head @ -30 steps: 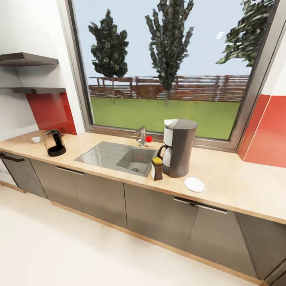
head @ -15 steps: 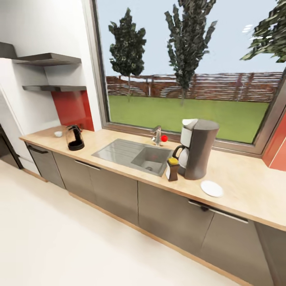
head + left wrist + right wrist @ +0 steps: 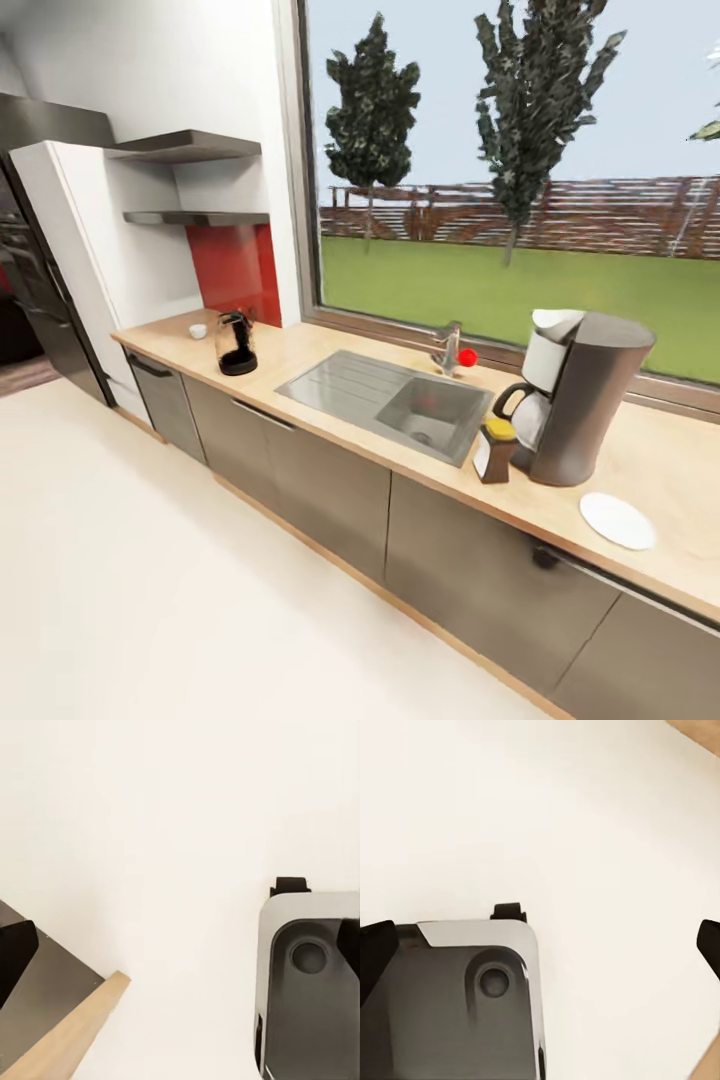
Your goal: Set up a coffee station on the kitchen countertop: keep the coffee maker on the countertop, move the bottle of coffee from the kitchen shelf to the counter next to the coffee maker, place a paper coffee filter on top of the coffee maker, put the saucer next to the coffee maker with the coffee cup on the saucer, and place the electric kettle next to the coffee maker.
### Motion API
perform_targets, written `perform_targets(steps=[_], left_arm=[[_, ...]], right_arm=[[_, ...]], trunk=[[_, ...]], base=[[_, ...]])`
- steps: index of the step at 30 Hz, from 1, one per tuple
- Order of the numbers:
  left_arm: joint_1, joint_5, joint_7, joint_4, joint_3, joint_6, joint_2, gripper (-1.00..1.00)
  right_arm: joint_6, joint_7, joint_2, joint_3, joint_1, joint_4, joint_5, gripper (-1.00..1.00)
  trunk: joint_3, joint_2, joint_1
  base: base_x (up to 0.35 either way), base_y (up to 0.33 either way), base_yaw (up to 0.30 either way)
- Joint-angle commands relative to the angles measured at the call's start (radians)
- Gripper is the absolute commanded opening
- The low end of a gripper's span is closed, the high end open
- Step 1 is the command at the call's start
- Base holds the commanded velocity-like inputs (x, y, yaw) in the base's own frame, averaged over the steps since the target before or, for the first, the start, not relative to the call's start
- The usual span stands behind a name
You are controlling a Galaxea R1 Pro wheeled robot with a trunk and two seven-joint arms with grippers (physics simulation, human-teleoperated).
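Black kettle [image 3: 236, 343] stands far from the coffee maker [image 3: 582, 398]; robot should roll close first; both grippers look apart, holding nothing.

A long wooden bench [image 3: 300, 345] runs beneath a wide window, with open bench surface between the electric kettle [image 3: 235, 343] near its far end and the sink [image 3: 385, 392]. Beyond the sink the coffee maker [image 3: 580, 398] stands tallest, the bottle of coffee [image 3: 494, 451] just beside its base on the sink side and the saucer [image 3: 617, 520] near its other side. A small coffee cup [image 3: 198, 331] sits just behind the kettle. Two wall shelves [image 3: 190, 180] overhang that far end. The pale floor [image 3: 150, 580] lies in front of the cabinets.
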Motion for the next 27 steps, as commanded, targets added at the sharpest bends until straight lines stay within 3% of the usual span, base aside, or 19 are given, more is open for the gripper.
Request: perform_targets(steps=[1,6,27], left_arm=[[-0.001,0.008,0.003,-0.001,-0.008,-0.001,0.0,1.0],[-0.001,0.008,0.003,0.0,-0.008,-0.045,0.001,1.0],[-0.001,0.007,0.003,0.001,-0.008,-0.055,0.0,1.0]], right_arm=[[-0.003,0.003,0.0,-0.008,-0.001,0.001,0.008,1.0],[-0.003,0.003,0.0,-0.008,-0.001,0.001,0.009,1.0],[0.0,0.004,0.007,-0.007,0.002,0.002,0.01,1.0]], trunk=[[-0.003,-0.002,0.001],[-0.006,-0.002,0.001],[-0.019,-0.002,0.001]], base=[[0.299,0.175,0.267],[0.298,0.182,0.267],[0.293,0.191,0.267]])
